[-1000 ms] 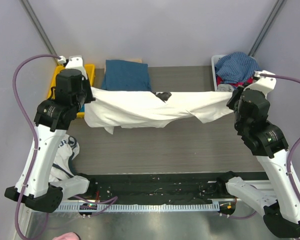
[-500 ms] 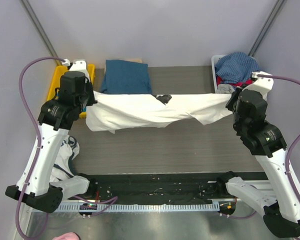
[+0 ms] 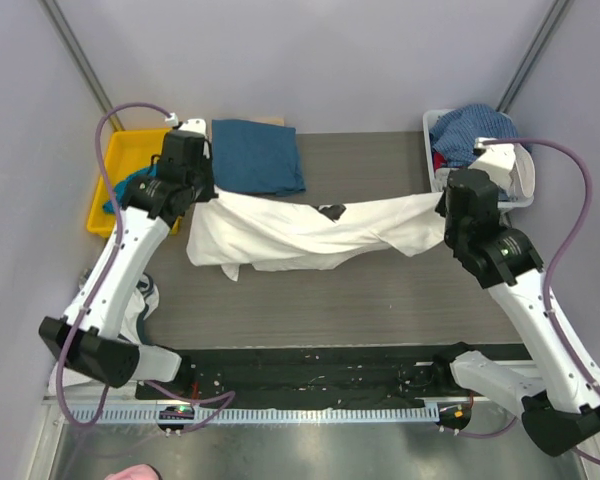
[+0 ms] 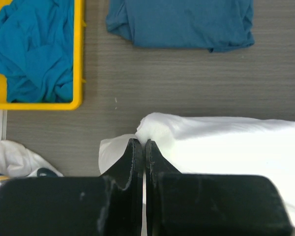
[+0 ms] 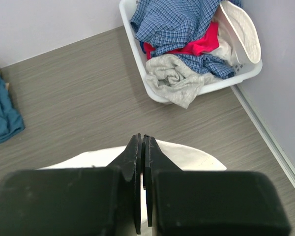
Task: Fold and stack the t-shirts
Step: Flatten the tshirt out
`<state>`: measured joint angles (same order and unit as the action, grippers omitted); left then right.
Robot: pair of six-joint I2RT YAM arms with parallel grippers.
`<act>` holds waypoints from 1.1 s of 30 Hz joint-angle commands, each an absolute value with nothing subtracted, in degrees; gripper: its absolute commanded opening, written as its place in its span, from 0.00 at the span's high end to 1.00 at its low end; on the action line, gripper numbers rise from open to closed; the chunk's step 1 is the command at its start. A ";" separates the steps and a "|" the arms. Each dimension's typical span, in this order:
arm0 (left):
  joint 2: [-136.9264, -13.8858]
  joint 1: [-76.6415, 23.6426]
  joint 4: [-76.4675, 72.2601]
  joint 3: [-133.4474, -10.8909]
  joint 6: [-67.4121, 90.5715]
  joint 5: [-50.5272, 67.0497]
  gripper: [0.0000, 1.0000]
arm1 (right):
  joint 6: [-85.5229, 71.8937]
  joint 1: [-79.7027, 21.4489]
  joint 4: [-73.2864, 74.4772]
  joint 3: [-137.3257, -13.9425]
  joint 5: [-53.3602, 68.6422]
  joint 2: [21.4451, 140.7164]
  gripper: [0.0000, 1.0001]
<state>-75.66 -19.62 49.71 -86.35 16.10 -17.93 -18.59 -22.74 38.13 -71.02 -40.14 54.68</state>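
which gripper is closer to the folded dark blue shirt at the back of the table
Left. The left gripper, shut on the white t-shirt, sits just by the folded dark blue t-shirt. The right gripper holds the white shirt's other end, far across the table.

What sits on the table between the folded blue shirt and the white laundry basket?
Nothing: between the folded blue shirt and the white laundry basket the top external view shows only bare table.
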 commanded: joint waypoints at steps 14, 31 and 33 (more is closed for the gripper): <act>-66.39 -18.28 41.84 -79.49 19.15 -16.18 1.00 | -19.85 -22.24 36.97 -70.85 -41.23 52.92 0.99; -59.93 -18.37 31.29 -42.62 38.77 -3.07 0.00 | -31.47 -22.33 43.86 -54.84 -26.98 57.04 0.99; -61.60 -18.37 31.11 -43.68 37.10 -3.60 0.00 | -31.38 -22.41 43.59 -54.93 -26.90 57.39 0.99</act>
